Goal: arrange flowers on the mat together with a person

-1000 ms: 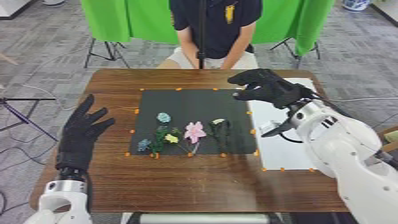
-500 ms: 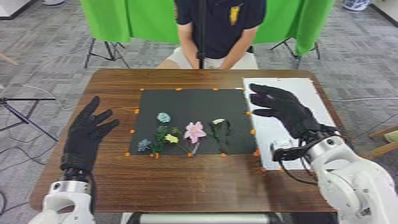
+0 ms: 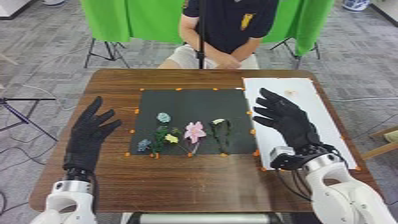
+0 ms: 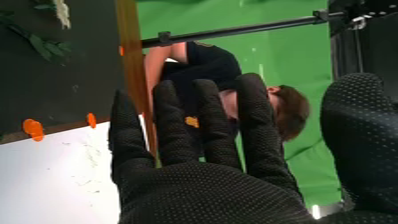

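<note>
Hovering over the white sheet with the right hand, straight-fingered and unclenched; pointing forward with the left hand, spread open; flanking flowers lying on the black mat.

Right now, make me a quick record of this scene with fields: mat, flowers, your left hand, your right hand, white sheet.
Mat: dark mat, on the brown table
Flowers: on the mat, left to right in the head view, blue flower, pale blue flower, yellow flower, pink flower, white flower
Left hand: open, left of the mat
Right hand: open, over the white sheet
White sheet: right of the mat
</note>
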